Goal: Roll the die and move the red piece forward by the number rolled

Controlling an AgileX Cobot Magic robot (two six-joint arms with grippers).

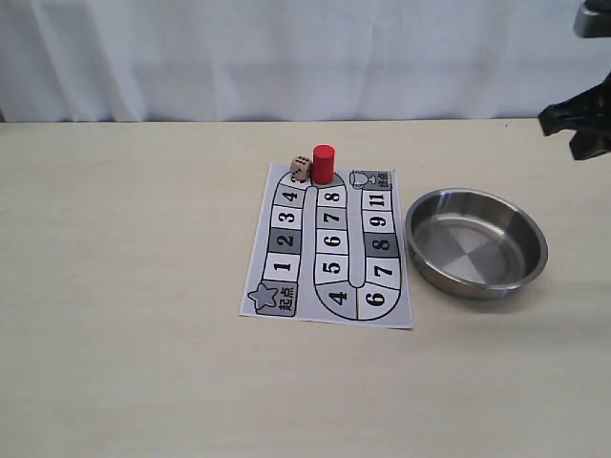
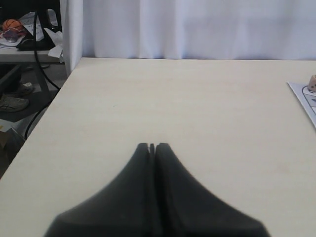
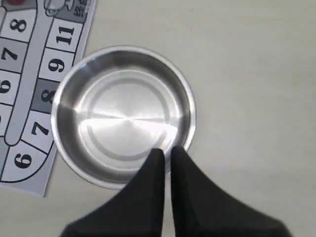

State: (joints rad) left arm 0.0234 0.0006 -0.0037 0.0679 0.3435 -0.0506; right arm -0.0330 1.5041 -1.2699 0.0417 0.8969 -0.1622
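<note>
The red piece [image 1: 324, 164] stands upright at the far end of the printed board [image 1: 329, 246], just beyond square 8. Touching or nearly touching its left side, the die [image 1: 300, 167] rests on the board's far left corner; it also peeks in at the edge of the left wrist view as the die [image 2: 312, 83]. My left gripper [image 2: 152, 146] is shut and empty over bare table, well left of the board, and is outside the exterior view. My right gripper [image 3: 167, 153] hangs shut and empty above the near rim of the steel bowl [image 3: 123, 116]. In the exterior view, only part of the right gripper [image 1: 578, 119] shows.
The empty steel bowl [image 1: 475, 242] sits right of the board, close to its edge. A white curtain backs the table. Past the table's left edge are cables and clutter [image 2: 24, 34]. Bare tabletop [image 1: 124, 248] spreads left of the board.
</note>
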